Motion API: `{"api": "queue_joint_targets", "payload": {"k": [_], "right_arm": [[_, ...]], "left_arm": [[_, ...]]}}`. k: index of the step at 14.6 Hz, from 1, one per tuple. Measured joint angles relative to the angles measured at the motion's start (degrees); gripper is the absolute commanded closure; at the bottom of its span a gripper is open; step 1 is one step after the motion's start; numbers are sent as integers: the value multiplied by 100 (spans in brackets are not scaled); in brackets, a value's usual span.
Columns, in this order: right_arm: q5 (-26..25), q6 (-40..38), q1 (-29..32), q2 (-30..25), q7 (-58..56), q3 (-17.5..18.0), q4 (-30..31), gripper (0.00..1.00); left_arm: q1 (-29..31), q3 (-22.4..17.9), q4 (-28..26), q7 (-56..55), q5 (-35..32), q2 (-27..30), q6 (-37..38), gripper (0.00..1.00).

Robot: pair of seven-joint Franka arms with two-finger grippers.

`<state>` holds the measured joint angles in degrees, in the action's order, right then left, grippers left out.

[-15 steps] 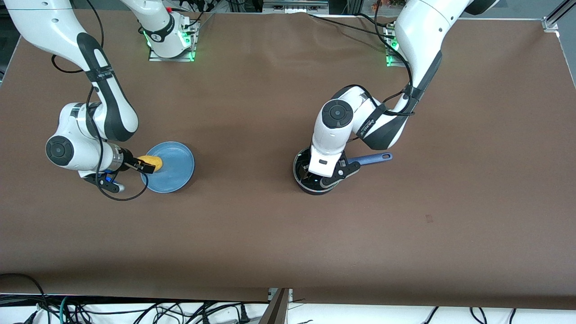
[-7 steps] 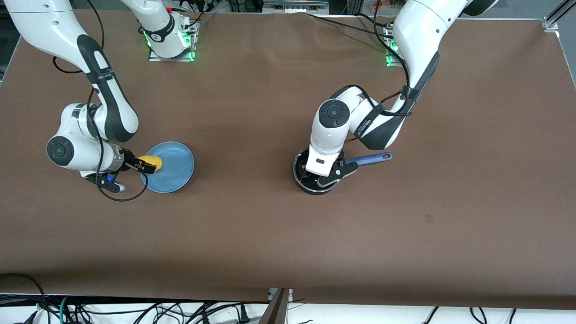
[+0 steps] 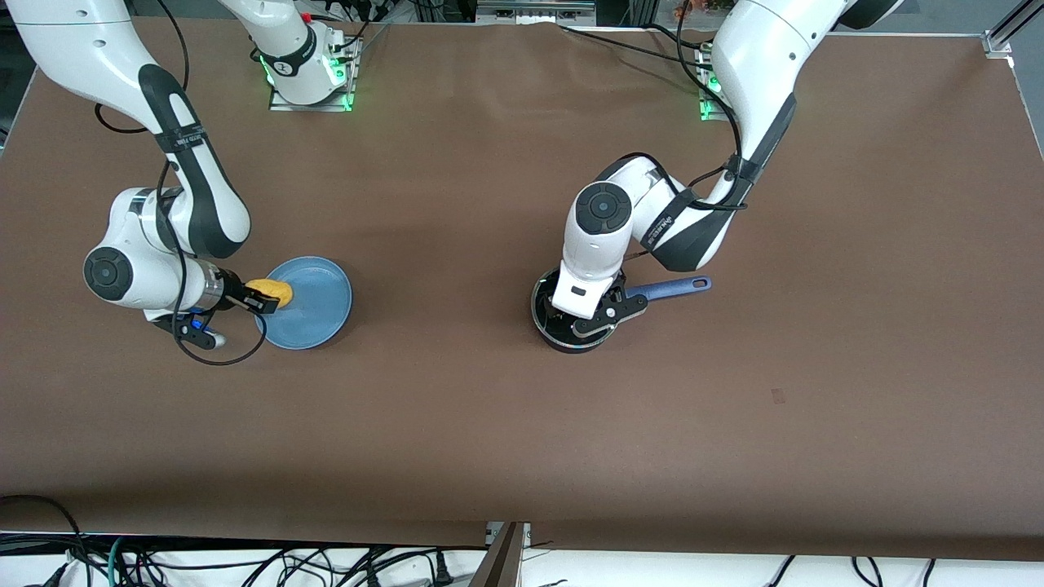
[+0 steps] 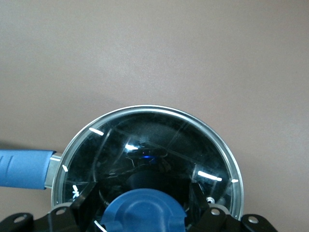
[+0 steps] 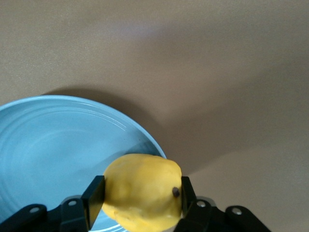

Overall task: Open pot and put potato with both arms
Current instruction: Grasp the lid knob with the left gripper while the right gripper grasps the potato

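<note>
- Front view: pot [image 3: 571, 322] sits on the tabletop [image 3: 489, 408] toward the left arm's end, mostly covered by the left arm's wrist; only its rim and long blue handle [image 3: 673, 287] show.
- Left wrist view adds the glass lid [image 4: 149, 159] with steel rim, on the pot, and its blue knob [image 4: 143, 212] between the black fingers [image 4: 79, 203].
- Left end effector [image 3: 571, 314] is down on the lid, fingers either side of the knob; contact is cut off at the frame edge, can't tell if clamped.
- Right wrist view: potato [image 5: 142, 191] pinched between two black pads [image 5: 94, 198], narrow grip closed on it.
- Right end effector [image 3: 263, 298] is over the blue plate [image 3: 314, 314], at the rim nearest the right arm's end.
- Front view shows the potato [image 3: 273, 289] only as a small yellow lump, partly hidden by the fingers.
- Whether the potato touches the plate [image 5: 53, 145] is unclear.
- Plate is well apart from the pot, toward the right arm's end.
</note>
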<state>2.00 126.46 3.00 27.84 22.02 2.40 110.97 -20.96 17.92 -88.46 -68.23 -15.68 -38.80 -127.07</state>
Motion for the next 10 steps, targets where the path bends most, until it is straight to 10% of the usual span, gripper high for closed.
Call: {"api": "queue_joint_targets", "payload": {"k": [10], "right_arm": [[6, -213, 5, -9, -3, 0, -239, 54]], "left_arm": [[-8, 5, 22, 11, 0, 16, 73, 52]]}}
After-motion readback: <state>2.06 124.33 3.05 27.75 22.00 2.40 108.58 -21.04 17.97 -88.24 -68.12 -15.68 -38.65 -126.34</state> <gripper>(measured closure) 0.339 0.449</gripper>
